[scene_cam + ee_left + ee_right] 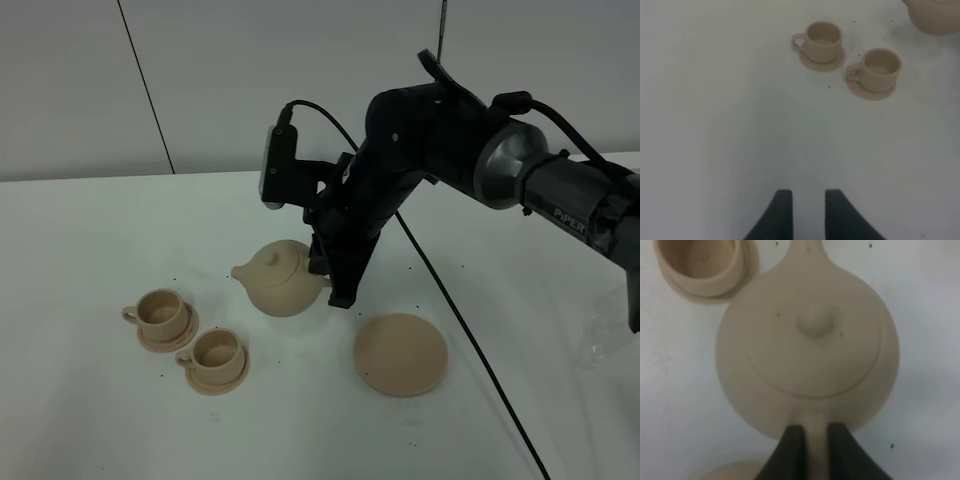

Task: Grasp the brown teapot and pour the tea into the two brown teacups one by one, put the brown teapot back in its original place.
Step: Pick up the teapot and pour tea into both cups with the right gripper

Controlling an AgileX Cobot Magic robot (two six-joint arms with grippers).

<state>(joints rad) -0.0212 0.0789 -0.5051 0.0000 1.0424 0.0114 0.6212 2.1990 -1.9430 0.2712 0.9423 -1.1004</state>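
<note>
Right gripper (816, 432) clamped on teapot (283, 280) handle. Teapot off big saucer (400, 355), at its 10 o'clock, spout toward 9. Far cup (160, 312), near cup (216, 352) at teapot's 8 o'clock. Risks: thin handle pivots in jaws on tilt; lid slides off; stream misses small cups.

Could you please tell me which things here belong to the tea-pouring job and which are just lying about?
For the job:
teapot, gripped at its handle by the right gripper
left teacup and right teacup, each on a small saucer
wide saucer, bare

Just lying about:
black cable
clear plastic at the table's right edge
</note>
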